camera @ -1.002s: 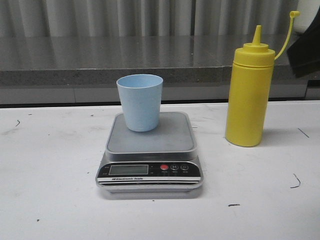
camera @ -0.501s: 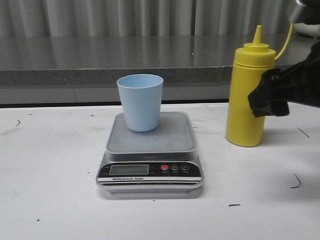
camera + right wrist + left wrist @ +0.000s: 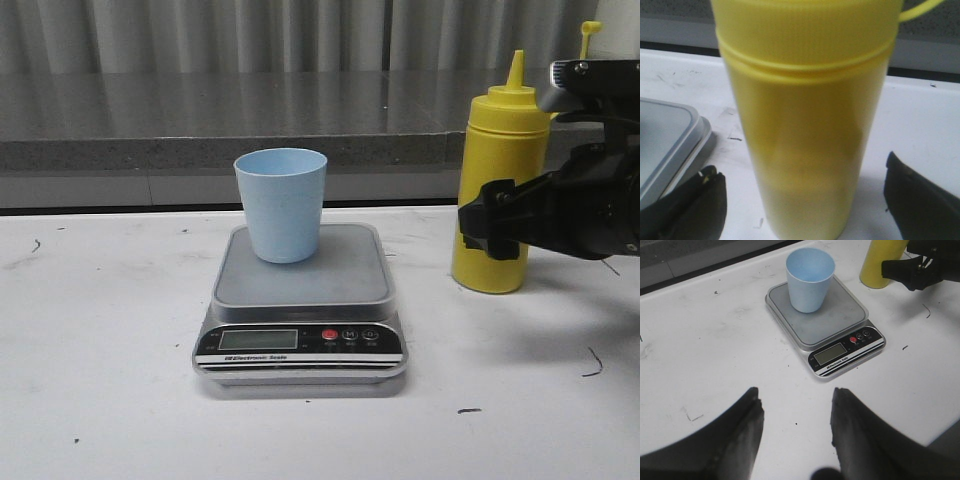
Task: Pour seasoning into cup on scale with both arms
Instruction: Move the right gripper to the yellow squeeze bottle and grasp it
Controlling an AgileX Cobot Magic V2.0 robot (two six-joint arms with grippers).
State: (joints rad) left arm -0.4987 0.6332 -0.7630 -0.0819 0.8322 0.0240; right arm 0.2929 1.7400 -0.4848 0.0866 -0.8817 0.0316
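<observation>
Compared with half a second ago, the right gripper [image 3: 490, 232] is advanced further across the seasoning bottle [image 3: 497, 190], its fingers [image 3: 695, 202] spread on either side without contact. The bottle stands upright on the table [image 3: 100, 330], right of the scale [image 3: 300, 300] bearing the cup [image 3: 281, 204]. The left gripper [image 3: 795, 415] is held spread, empty.

The tall yellow seasoning bottle [image 3: 497, 190] stands upright between the right pincer's [image 3: 802, 200] spread fingers. The empty light blue cup [image 3: 281, 204] sits upright on the grey scale [image 3: 300, 300], well apart from that pincer.
</observation>
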